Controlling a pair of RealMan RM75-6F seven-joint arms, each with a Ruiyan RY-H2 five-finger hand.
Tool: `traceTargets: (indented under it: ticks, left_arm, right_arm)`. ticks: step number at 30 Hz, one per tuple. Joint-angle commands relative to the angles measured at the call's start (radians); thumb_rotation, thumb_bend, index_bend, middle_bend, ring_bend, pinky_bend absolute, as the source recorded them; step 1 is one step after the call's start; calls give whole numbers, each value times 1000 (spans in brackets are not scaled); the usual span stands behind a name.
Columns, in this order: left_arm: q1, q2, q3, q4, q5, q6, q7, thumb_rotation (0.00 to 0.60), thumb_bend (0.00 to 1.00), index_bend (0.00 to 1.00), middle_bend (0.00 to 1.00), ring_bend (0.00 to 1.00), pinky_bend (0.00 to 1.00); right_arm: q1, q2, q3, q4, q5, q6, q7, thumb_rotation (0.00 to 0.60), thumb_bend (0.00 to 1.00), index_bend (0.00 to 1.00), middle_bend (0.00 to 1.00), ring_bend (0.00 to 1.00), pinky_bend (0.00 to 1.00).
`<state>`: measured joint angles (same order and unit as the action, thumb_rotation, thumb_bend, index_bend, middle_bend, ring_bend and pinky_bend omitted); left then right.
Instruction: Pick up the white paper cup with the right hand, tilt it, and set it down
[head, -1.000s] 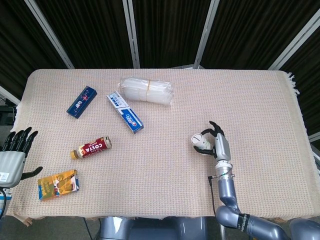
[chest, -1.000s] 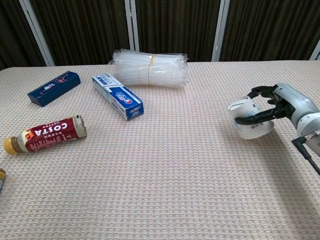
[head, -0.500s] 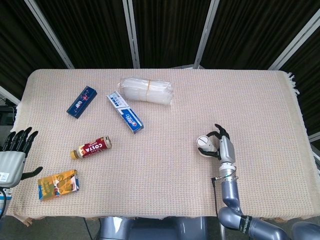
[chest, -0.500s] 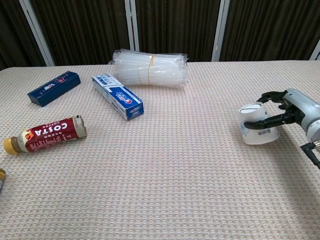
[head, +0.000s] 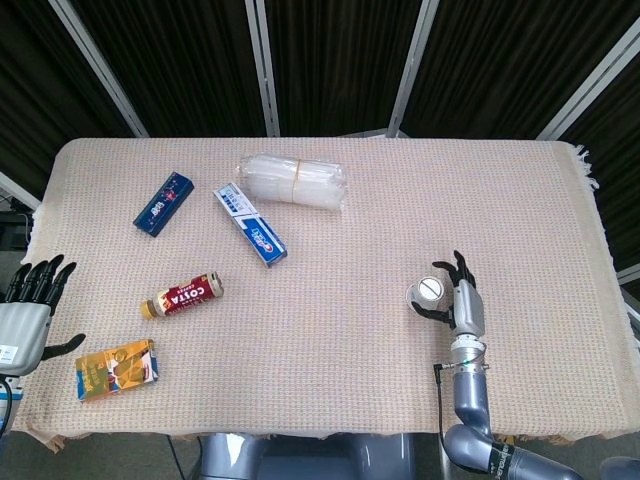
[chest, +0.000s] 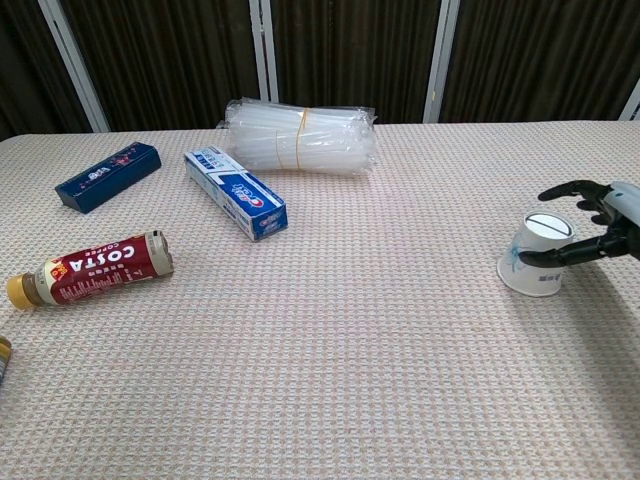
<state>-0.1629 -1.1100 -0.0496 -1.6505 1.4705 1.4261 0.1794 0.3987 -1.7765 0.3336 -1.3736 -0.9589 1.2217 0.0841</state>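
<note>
**Right robot hand letting go of the paper cup right of the worktop's middle**

Our right robot hand (chest: 610, 225) has its dark fingers (chest: 562, 256) opened, letting go of the white paper cup (chest: 536, 254), which stands upside down on the worktop (head: 340, 290), right of the middle; in the head view the same hand (head: 463, 305) sits just right of the cup (head: 427, 296). Our left robot hand (head: 27, 310) holds nothing, fingers spread, at the left front corner.

We count one of each other thing: a red bottle (chest: 90, 268) lying down, labelled "COSTA"; a blue-and-white toothpaste box (chest: 235, 191); a dark blue box (chest: 107, 176) with unreadable print; a clear bundle of plastic straws (chest: 298, 135); an orange packet (head: 115, 368).
</note>
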Motion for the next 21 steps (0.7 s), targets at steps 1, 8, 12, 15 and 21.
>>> traceTargets:
  ticks: [1, 8, 12, 15, 21]
  left_arm:
    - [0, 0, 0, 0, 0, 0, 0, 600, 0, 0, 0, 0, 0]
    - [1, -1, 0, 0, 0, 1, -1, 600, 0, 0, 0, 0, 0]
    - [1, -1, -1, 1, -1, 1, -1, 600, 0, 0, 0, 0, 0]
    - [1, -2, -1, 0, -2, 2, 1, 600, 0, 0, 0, 0, 0]
    - [2, -6, -4, 1, -6, 4, 3, 600, 0, 0, 0, 0, 0]
  right_arm:
    - [-13, 15, -7, -23, -23, 14, 6, 600, 177, 155, 0, 0, 0]
    - [-23, 77, 4, -75, -138, 110, -27, 600, 163, 125, 0, 0, 0]
    - [-28, 184, 28, -136, -215, 169, -85, 600, 146, 126, 0, 0, 0]
    - [-41, 288, 13, -185, -238, 153, -147, 600, 113, 117, 0, 0, 0]
    - [-70, 484, -75, -229, -268, 70, -292, 600, 53, 20, 0, 0, 0]
